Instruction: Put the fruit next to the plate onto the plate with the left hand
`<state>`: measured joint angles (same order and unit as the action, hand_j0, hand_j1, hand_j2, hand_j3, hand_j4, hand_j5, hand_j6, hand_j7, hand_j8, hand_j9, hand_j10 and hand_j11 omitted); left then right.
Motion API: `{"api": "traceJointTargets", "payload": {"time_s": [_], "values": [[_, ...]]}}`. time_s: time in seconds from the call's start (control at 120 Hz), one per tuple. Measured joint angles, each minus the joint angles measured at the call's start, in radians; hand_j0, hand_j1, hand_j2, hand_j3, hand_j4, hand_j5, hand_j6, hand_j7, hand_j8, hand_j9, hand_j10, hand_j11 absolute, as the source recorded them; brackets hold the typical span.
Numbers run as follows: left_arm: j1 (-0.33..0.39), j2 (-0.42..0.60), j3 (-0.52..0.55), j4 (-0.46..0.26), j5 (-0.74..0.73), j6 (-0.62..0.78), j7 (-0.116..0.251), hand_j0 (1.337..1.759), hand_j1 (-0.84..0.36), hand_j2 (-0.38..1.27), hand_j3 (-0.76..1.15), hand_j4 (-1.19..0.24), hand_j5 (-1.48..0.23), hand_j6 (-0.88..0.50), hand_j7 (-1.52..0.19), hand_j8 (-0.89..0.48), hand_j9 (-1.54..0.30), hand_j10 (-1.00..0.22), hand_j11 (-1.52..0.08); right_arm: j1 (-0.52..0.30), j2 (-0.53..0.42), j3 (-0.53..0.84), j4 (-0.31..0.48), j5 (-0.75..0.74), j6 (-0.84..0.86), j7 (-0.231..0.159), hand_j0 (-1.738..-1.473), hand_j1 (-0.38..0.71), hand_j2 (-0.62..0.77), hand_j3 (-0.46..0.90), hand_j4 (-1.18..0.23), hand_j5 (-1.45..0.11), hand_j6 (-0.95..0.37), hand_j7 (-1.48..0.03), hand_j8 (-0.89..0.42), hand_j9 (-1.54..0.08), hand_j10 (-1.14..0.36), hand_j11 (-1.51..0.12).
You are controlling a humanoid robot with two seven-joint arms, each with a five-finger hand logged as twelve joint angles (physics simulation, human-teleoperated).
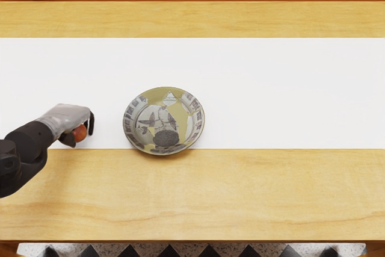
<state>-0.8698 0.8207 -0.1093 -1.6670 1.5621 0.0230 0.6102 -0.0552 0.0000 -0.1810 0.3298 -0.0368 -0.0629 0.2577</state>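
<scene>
Well, grey left hand (69, 121) curled over small orange-red round fruit (79, 132), fingers clamped around it. Fruit low by front edge of white table strip (271, 88), left of patterned ceramic plate (129, 123), white showing between them. Wide wooden border (192, 191) in front.

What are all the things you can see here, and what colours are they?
plate: one, yellow-green with grey pictures, on the white strip, middle of the table
fruit: one, orange-red, left of the plate, mostly hidden under the hand
white strip: one, white, running across the table
table: one, light wood
left hand: one, grey on a black arm, coming from the left edge, fingers curled around the fruit
</scene>
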Motion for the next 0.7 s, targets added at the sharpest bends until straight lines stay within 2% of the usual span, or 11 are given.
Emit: {"api": "traceJointTargets", "payload": {"time_s": [0.125, 0.367, 0.433, 0.467, 0.633, 0.7], "values": [[0.000, 0.000, 0.000, 0.001, -0.001, -0.001, 0.000, 1.641, -0.35, 0.20, 0.20, -0.75, -1.01, -0.35, -1.01, -0.30, -1.03, -0.57, -1.03, 0.000, 0.000, 0.000, 0.000, 0.000, 0.000, 0.000, -1.658, -0.33, 0.00, 0.00, -0.02, -0.02, -0.02, -0.02, -0.02, -0.02, -0.02, -0.02], [-0.025, -0.023, -0.001, 0.003, -0.016, -0.012, -0.001, 1.648, -0.39, 0.45, 0.06, -0.77, -1.10, -0.31, -1.07, -0.30, -1.08, -0.58, -1.09, 0.001, 0.000, 0.000, 0.000, 0.000, 0.000, 0.000, -1.658, -0.33, 0.00, 0.00, -0.02, -0.02, -0.02, -0.02, -0.02, -0.02, -0.02, -0.02], [-0.047, -0.022, -0.003, 0.004, -0.019, -0.013, -0.001, 1.649, -0.38, 0.38, 0.04, -0.77, -1.12, -0.32, -1.07, -0.31, -1.08, -0.60, -1.09, 0.001, 0.000, 0.000, 0.000, 0.000, 0.000, 0.000, -1.658, -0.33, 0.00, 0.00, -0.02, -0.02, -0.02, -0.02, -0.02, -0.02, -0.02, -0.02], [-0.061, -0.021, -0.004, 0.004, -0.022, -0.014, -0.001, 1.649, -0.38, 0.42, 0.04, -0.77, -1.12, -0.32, -1.07, -0.30, -1.08, -0.61, -1.09, 0.001, 0.000, 0.000, 0.000, 0.000, 0.000, 0.000, -1.658, -0.33, 0.00, 0.00, -0.02, -0.02, -0.02, -0.02, -0.02, -0.02, -0.02, -0.02], [-0.131, -0.018, -0.005, 0.006, -0.036, -0.026, 0.000, 1.651, -0.38, 0.41, 0.02, -0.77, -1.13, -0.32, -1.06, -0.30, -1.07, -0.63, -1.08, -0.001, 0.000, -0.002, 0.001, 0.000, 0.000, 0.000, -1.658, -0.33, 0.00, 0.00, -0.02, -0.02, -0.02, -0.02, -0.02, -0.02, -0.02, -0.02], [-0.180, -0.021, -0.006, 0.007, -0.056, -0.043, 0.000, 1.651, -0.34, 0.32, 0.01, -0.77, -1.12, -0.34, -1.06, -0.32, -1.07, -0.65, -1.08, -0.002, 0.000, -0.003, 0.001, 0.000, 0.000, 0.000, -1.658, -0.33, 0.00, 0.00, -0.02, -0.02, -0.02, -0.02, -0.02, -0.02, -0.02, -0.02]]}}
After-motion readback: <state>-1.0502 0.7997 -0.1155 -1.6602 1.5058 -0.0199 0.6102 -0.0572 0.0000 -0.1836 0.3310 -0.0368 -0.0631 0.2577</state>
